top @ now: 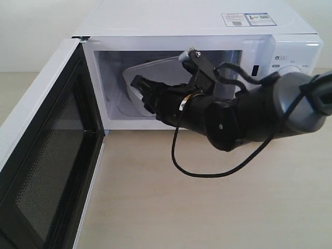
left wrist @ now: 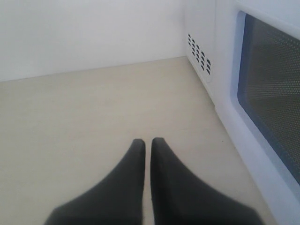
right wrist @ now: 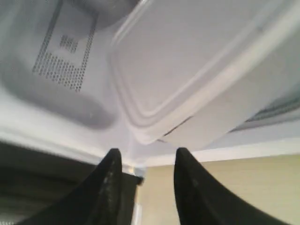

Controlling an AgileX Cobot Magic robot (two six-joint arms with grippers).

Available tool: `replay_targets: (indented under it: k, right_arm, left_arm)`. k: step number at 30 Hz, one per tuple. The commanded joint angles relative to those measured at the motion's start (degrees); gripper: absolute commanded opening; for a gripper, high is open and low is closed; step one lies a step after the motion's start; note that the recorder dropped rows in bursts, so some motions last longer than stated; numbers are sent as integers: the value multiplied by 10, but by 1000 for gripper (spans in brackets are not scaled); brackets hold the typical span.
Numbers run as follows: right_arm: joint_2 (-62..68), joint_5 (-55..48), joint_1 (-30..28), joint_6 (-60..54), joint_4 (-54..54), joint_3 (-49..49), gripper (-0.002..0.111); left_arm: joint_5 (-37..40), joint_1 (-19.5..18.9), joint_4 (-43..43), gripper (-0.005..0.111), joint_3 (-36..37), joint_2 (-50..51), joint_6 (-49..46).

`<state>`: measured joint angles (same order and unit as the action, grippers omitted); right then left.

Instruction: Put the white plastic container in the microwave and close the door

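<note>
Two fingers of the right gripper [right wrist: 147, 152] stand apart, empty; white plastic container [right wrist: 187, 70] sits just ahead of the tips, inside the microwave [top: 207, 21], seemingly tilted. Likely light, stiff, slick-lidded; best gripped across its side walls under the rim. Idle left gripper [left wrist: 147, 140] closed, empty, beside the open door [top: 46, 155].

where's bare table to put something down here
Bare table in front of the microwave, between the open door and the right arm's cable. More outside the door, by the left gripper. Cavity crowded: white plastic container plus right gripper.
</note>
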<state>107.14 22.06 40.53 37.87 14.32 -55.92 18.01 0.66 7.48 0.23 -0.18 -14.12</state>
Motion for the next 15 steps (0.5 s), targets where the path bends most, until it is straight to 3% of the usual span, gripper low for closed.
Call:
replay_targets:
  k: [1,4,7,15]
  right_arm:
    - [-48,-96,0,-214,-14,-1,21]
    - [-67,-151,0,-316,-15,-1,3]
    - [-72,-149,5,-358,-15,18,0]
    - [-40,160,48,-395,-14,101,0]
  left_arm:
    - [-6,-1,4,4,-2,2,-1]
    - [-6,-1,4,4,-2,2,-1]
    - [-6,-1,4,4,-2,2,-1]
    - [-6,-1,4,4,-2,2,-1]
